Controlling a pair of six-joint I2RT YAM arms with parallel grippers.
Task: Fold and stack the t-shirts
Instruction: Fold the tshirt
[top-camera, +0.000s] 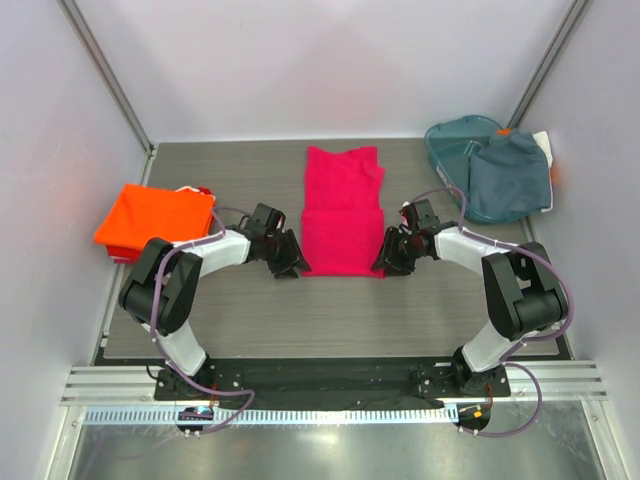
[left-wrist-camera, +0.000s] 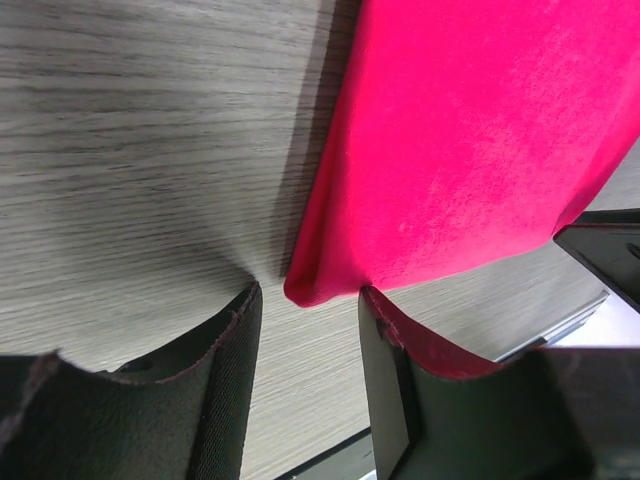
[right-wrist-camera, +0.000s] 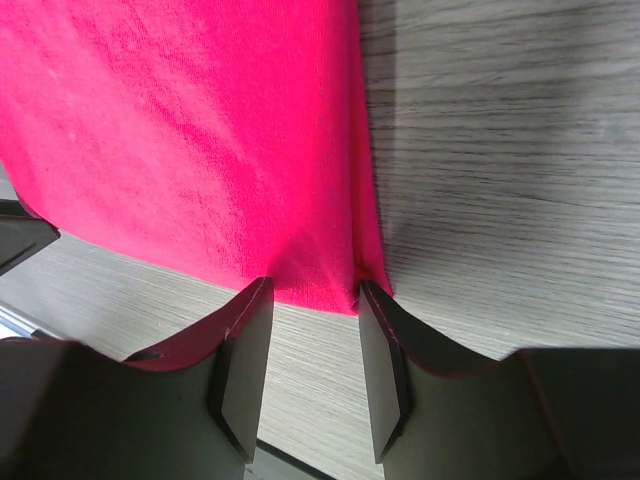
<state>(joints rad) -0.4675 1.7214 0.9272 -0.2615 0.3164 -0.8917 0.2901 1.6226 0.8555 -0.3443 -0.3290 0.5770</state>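
The magenta-pink t-shirt (top-camera: 343, 212) lies as a long folded strip in the middle of the table. My left gripper (top-camera: 292, 264) is at its near left corner, and my right gripper (top-camera: 387, 262) is at its near right corner. In the left wrist view the jaws (left-wrist-camera: 308, 294) stand open, with the shirt's (left-wrist-camera: 470, 150) rounded corner just between the fingertips. In the right wrist view the jaws (right-wrist-camera: 315, 296) stand open, with the shirt's (right-wrist-camera: 180, 140) near hem at the tips. The folded orange t-shirt (top-camera: 155, 220) lies at far left. A grey-blue t-shirt (top-camera: 510, 175) lies over the basket at the back right.
The teal plastic basket (top-camera: 450, 140) stands at the back right corner. White walls close in the table (top-camera: 260, 320) on the left, right and back. The arm bases and a metal rail sit along the near edge.
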